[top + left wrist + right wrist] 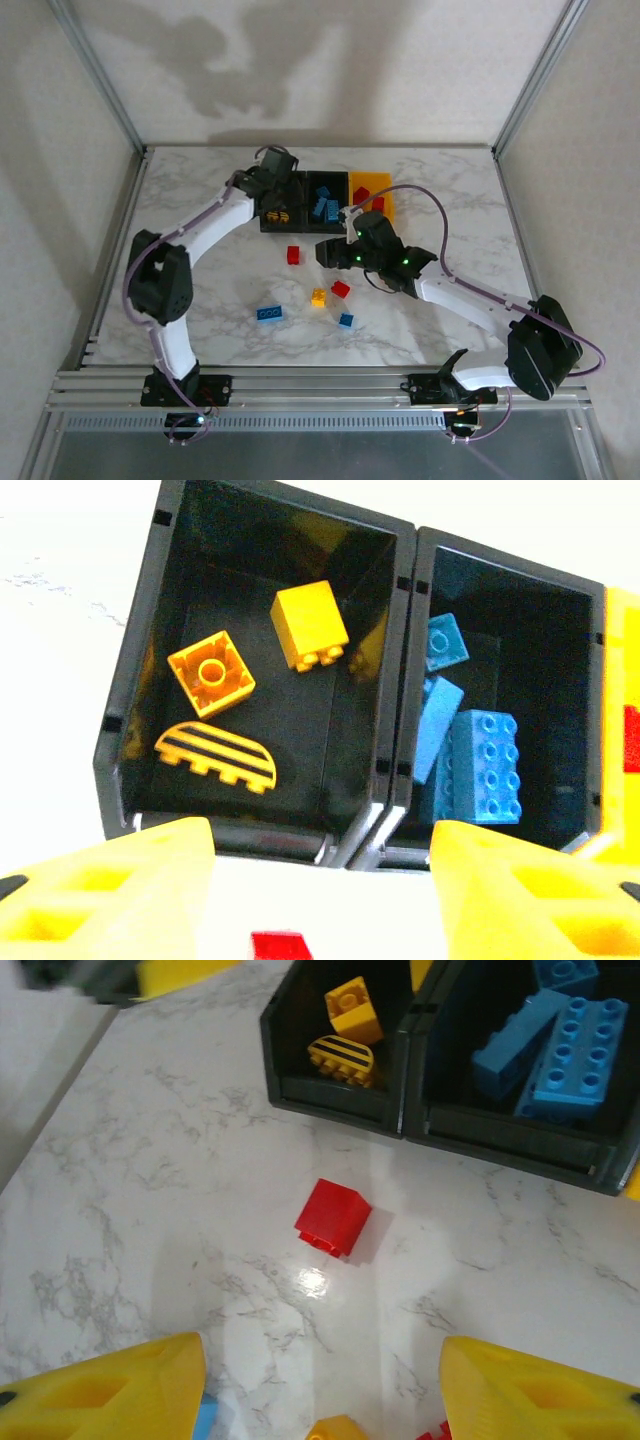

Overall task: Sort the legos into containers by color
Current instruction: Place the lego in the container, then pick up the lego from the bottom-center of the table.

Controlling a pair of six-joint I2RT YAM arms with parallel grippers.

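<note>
White marble-patterned tabletop (200, 300) under both my arms. At its far side sits the row of three joined plastic containers: left black bin (130, 720), middle black bin (520, 600), and yellow-orange bin (372, 180) at the right end. My left gripper (320, 880) hangs at the near rim of the left black bin, yellow fingers well apart, nothing between them. My right gripper (322, 1385) is above bare table just in front of the bins, jaws likewise wide and empty. The left black bin holds a yellow block (310, 625), an orange square brick (210, 673) and a yellow striped curved piece (215, 755). The middle black bin holds several blue bricks (485, 765), and the yellow-orange bin holds red bricks (362, 195). Loose on the table, a red brick (333, 1217) lies ahead of my right fingers, near the bins. Nearer my bases lie a long blue brick (269, 313), a yellow brick (318, 296), another red brick (341, 289) and a small blue brick (346, 320).
</note>
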